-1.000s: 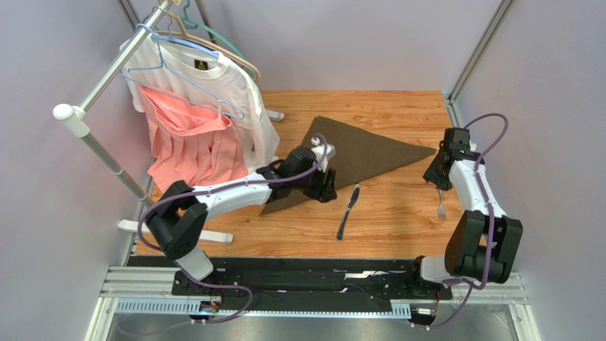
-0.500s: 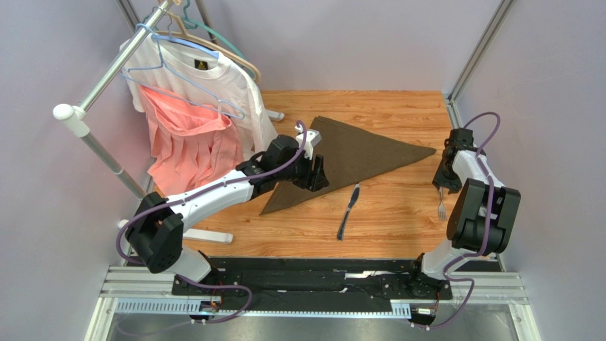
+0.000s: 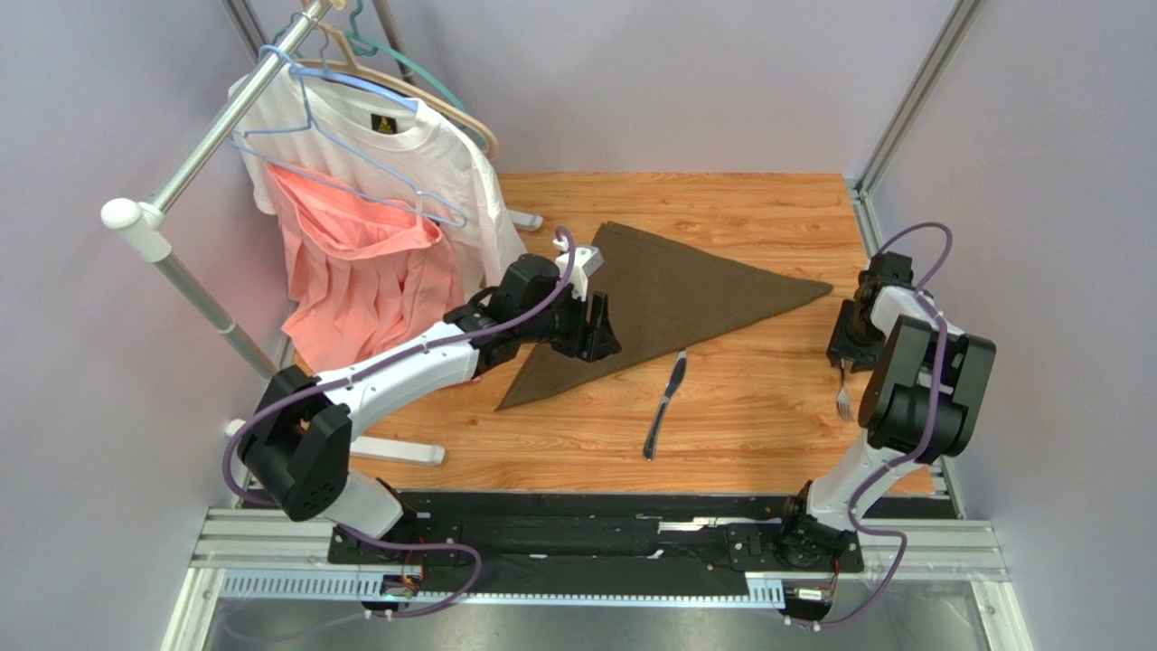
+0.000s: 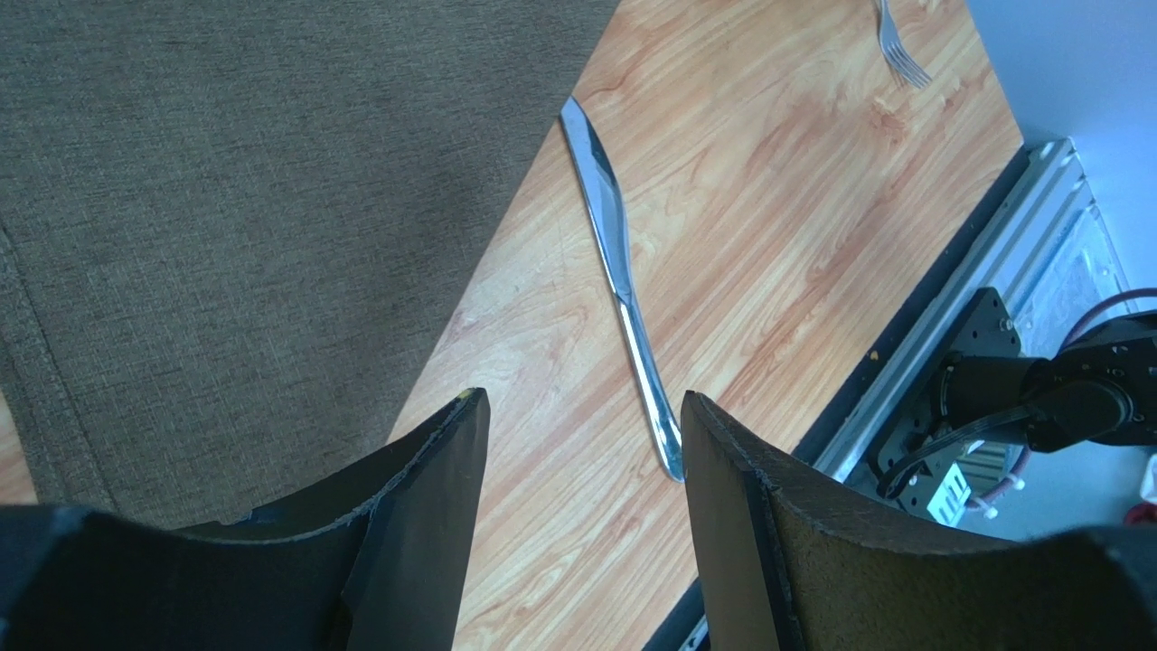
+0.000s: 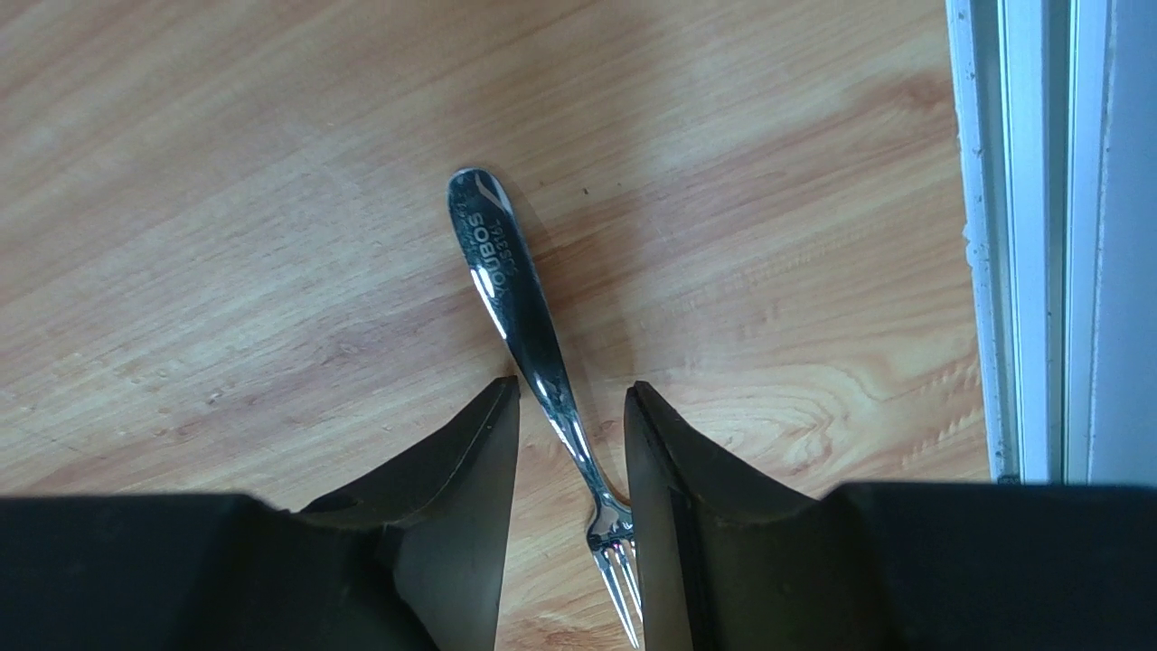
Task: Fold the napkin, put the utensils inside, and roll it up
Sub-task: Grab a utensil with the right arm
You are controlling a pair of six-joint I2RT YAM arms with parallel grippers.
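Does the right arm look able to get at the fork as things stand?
Probably yes. The right arm's jaws stand open astride the fork's neck, and the wood around it is bare in the wrist view. The fork lies flat, so the grip may be shallow.

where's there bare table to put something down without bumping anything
Widest bare wood lies between the slim silver table knife and the silver fork. A strip also runs along the far edge behind the dark olive-brown folded napkin, and another near the rail left of the knife. The left side is crowded: white clothes rack, hanging garments, left arm.
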